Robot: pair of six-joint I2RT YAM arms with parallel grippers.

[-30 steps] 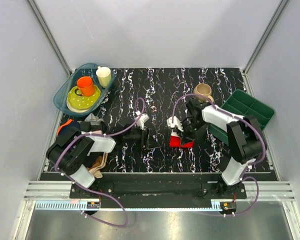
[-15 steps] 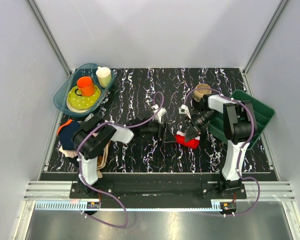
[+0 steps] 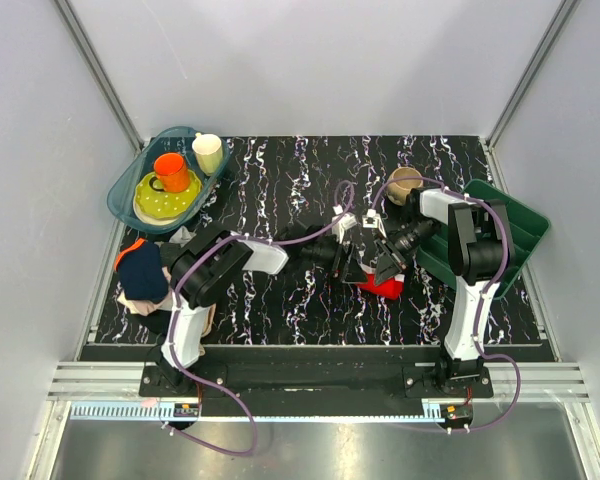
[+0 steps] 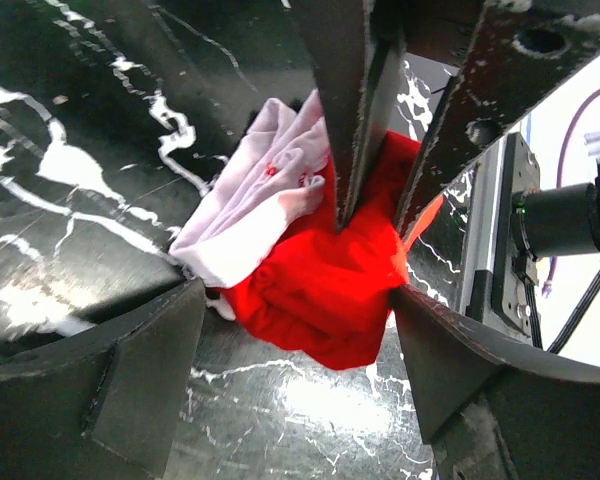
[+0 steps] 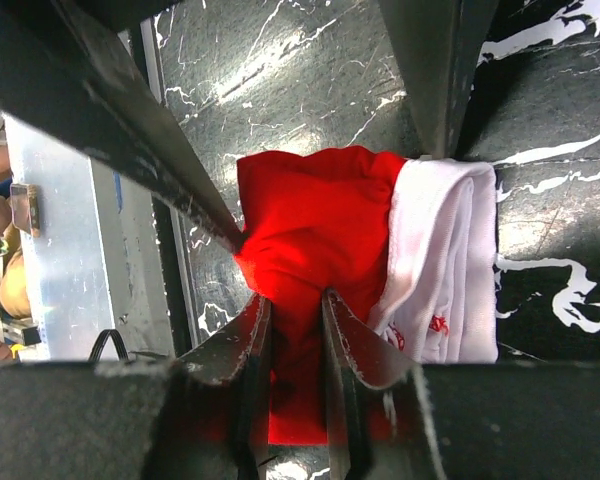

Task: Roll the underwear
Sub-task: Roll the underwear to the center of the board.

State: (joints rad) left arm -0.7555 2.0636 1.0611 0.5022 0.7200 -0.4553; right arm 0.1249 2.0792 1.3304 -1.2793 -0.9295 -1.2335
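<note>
Right of centre on the counter [image 3: 280, 180], the underwear [image 5: 310, 220] lies bunched, right pincer [image 5: 292, 320] nipping its red fold. Left pincer [image 4: 298, 295] has crossed over and widened, facing the bundle; judged ready to take hold for rolling

The underwear [image 3: 382, 286] is bright red with a white band; it lies on the table [image 3: 280, 190], right of centre, gathered into a compact, creased bundle; the band is folded over in several layers along one side and bears small red marks; a ridge of the red cloth is pinched between the right fingers [image 5: 355, 355]; the rest rests on the table.
</note>
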